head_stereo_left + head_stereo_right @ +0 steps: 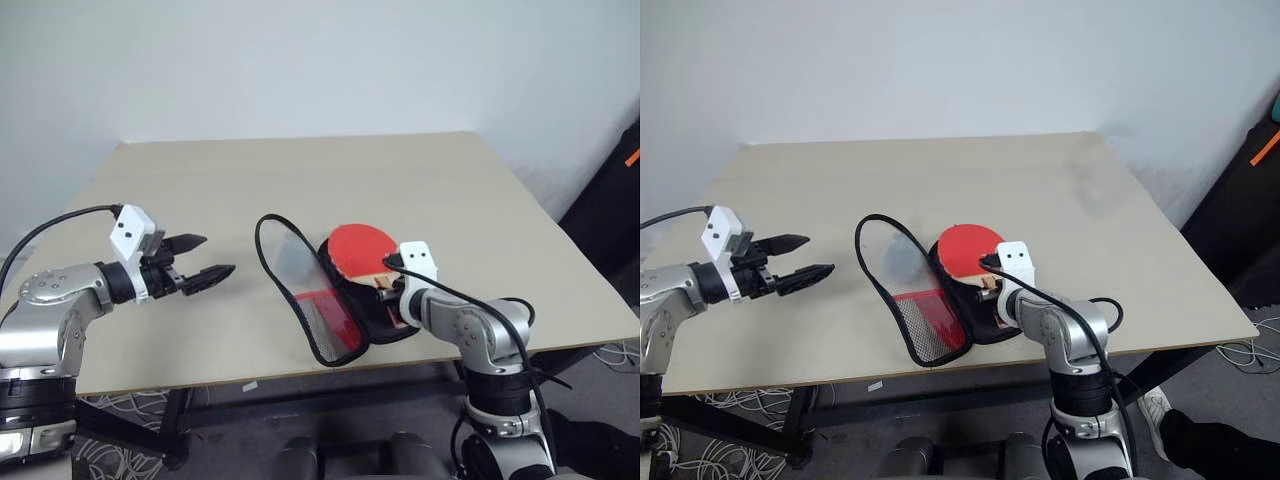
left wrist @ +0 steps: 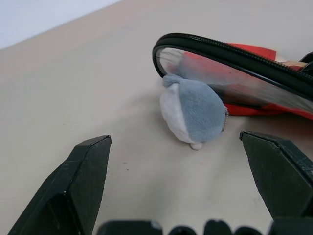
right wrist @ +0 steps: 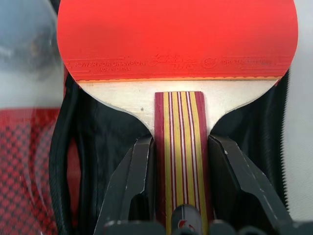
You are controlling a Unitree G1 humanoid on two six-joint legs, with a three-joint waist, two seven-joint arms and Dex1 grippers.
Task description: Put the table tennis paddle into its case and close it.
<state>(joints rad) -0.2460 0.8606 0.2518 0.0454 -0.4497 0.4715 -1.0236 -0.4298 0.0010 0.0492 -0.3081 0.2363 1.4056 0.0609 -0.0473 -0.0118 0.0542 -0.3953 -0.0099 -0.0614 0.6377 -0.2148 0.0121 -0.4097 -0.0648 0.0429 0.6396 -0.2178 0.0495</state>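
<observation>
The right end effector (image 3: 178, 161), clenched on the striped wooden handle of the round red rubber-faced paddle (image 1: 358, 248), is judged to have it resting in the black-lined half of the open red zip case (image 1: 330, 315), blade pointing straight ahead of its fingers, so release comes next, while the left end effector (image 1: 198, 261) hangs released.

My left pincer (image 1: 812, 257) hovers above the surface (image 1: 1060, 190), its two black fingers spread apart, pointing toward the case (image 1: 925, 305). The case lies open near the surface's front edge, its clear flap standing up. The table tennis paddle (image 1: 968, 248) rests on the black lining, red face up. My right pincer (image 1: 990, 292) sits at the paddle's handle.
</observation>
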